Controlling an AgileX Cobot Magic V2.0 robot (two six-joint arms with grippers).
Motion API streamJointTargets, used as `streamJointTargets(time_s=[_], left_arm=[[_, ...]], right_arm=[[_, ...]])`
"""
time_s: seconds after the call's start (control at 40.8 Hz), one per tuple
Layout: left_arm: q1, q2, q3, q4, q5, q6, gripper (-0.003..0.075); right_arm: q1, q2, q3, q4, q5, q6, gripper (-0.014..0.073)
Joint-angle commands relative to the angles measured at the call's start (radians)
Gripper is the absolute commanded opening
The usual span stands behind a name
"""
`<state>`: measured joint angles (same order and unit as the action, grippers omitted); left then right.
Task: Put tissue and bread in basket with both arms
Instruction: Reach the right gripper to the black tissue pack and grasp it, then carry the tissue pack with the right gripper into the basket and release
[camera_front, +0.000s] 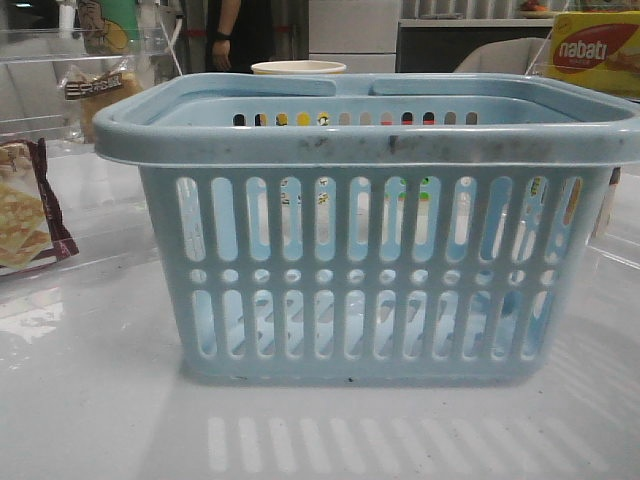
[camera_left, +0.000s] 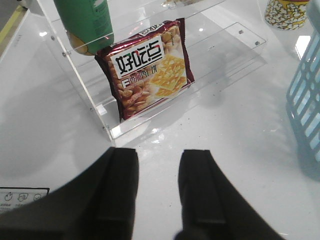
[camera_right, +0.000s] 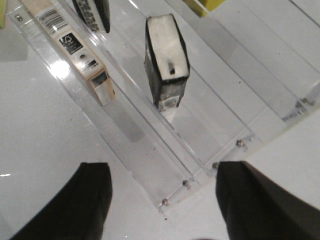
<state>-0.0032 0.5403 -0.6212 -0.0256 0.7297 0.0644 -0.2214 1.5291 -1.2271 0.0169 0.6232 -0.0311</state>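
The light-blue basket (camera_front: 370, 240) fills the middle of the front view; its wall shows at the edge of the left wrist view (camera_left: 306, 95). The bread (camera_front: 103, 100), in clear wrap with a dark label, sits on a clear shelf behind the basket's left corner. The tissue (camera_right: 166, 60), a black pack with a white face, stands upright in a clear acrylic rack. My right gripper (camera_right: 162, 170) is open wide and empty, short of the rack's corner. My left gripper (camera_left: 160, 157) is open and empty over the white table, short of a shelf. Neither gripper shows in the front view.
A maroon-edged cracker packet (camera_left: 150, 67) leans in a clear shelf (camera_left: 107, 127) under a green pack (camera_left: 87, 22); it also shows in the front view (camera_front: 25, 215). A beige box (camera_right: 70, 45) lies in the tissue's rack. A yellow Nabati box (camera_front: 595, 50) stands back right.
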Motion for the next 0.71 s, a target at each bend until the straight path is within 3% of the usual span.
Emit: streamJointTargets(time_s=[0.0, 0.392, 0.686], left_arm=[[-0.008, 0.01, -0.03, -0.01, -0.071, -0.011, 0.0245], [-0.008, 0.01, -0.03, -0.01, -0.071, -0.011, 0.0158], [-0.008, 0.01, -0.03, -0.01, -0.071, -0.011, 0.0126]], right_arm=[[-0.008, 0.03, -0.082, 0.016, -0.07, 0.002, 0.0551], [-0.008, 0.222, -0.149, 0.03, -0.243, 0.002, 0.0539], [-0.008, 0.234, -0.161, 0.03, -0.294, 0.002, 0.0202]])
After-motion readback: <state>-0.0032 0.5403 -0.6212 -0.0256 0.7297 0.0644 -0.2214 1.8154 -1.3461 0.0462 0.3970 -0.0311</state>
